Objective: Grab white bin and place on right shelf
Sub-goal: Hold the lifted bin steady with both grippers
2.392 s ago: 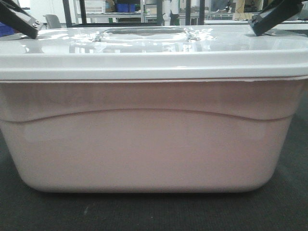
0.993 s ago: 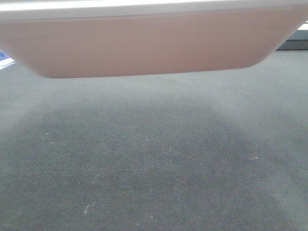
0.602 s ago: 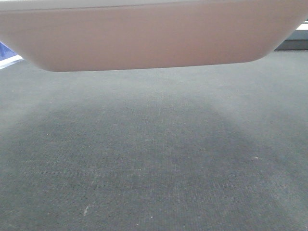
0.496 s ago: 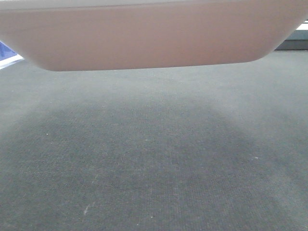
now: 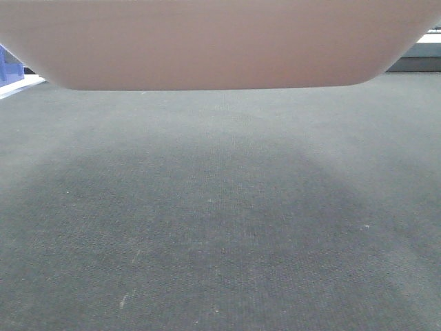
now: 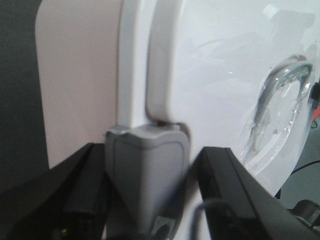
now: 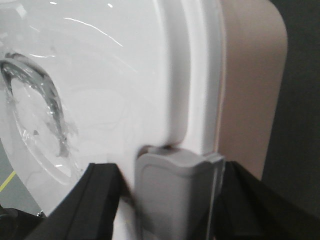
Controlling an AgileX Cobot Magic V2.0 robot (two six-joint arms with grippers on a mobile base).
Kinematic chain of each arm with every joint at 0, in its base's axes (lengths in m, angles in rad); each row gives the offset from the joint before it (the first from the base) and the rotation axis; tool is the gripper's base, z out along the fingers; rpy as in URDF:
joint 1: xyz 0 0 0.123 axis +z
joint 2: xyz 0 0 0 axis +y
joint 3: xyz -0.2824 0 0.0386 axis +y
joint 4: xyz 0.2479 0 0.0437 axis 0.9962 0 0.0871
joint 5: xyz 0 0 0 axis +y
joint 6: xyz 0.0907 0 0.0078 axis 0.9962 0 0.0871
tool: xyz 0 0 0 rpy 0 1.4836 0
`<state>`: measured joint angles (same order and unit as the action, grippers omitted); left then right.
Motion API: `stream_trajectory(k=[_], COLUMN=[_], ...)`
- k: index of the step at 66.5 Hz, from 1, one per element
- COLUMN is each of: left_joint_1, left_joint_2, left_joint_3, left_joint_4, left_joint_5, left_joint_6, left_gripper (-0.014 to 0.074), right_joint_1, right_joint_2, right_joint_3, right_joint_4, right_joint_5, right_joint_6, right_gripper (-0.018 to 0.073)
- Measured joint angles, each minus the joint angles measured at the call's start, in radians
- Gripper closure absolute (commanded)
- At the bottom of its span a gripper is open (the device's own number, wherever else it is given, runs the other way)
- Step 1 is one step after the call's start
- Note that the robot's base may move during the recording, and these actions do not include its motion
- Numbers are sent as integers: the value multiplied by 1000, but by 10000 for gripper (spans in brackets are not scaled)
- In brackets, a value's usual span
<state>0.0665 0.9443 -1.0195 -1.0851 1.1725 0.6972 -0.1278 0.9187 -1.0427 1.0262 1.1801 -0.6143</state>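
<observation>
Two pincers on the white bin (image 5: pixel 213 41), one at each end. In the front view I only get its pinkish lower wall and rounded bottom corners along the top edge of the frame. It hangs clear of the dark grey counter (image 5: pixel 220 227), nothing touching underneath, with a darker shadow patch on the fabric below it. A bit of blue bin (image 5: pixel 5 61) shows at the far left edge, behind the counter.

On the left wrist view, the left pincer (image 6: pixel 147 200) straddles a grey latch (image 6: pixel 145 165) on the end of the bin. Its black fingers (image 6: pixel 75 195) sit one on each side of the latch, pinching it. The outer finger is tight against the latch. On the inner one I can't confirm contact, the seam is dark. A glossy white lid (image 6: pixel 210 75) fills the right half of the view, with a curved handle recess (image 6: pixel 280 110) moulded in. The pinkish side wall sits to the left of the lid rim.

The right wrist view mirrors that. The right pincer (image 7: pixel 170 207) is closed around the other grey latch (image 7: pixel 175 187), with black fingers (image 7: pixel 97 200) on both sides. The view is blurred near the inner finger. The lid sits level with its rim over the wall, both latches down.
</observation>
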Motion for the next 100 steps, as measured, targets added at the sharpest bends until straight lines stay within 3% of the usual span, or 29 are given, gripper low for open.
stream_trajectory(k=[100], left_joint_1=[0], left_joint_2=[0], left_joint_3=[0], left_joint_4=[0], left_joint_5=[0], left_joint_6=[0], left_gripper=[386], right_joint_1=[0], right_joint_2=[0], right_joint_3=[0], right_joint_4=[0], right_joint_5=[0], right_joint_6=[0], right_gripper=[130])
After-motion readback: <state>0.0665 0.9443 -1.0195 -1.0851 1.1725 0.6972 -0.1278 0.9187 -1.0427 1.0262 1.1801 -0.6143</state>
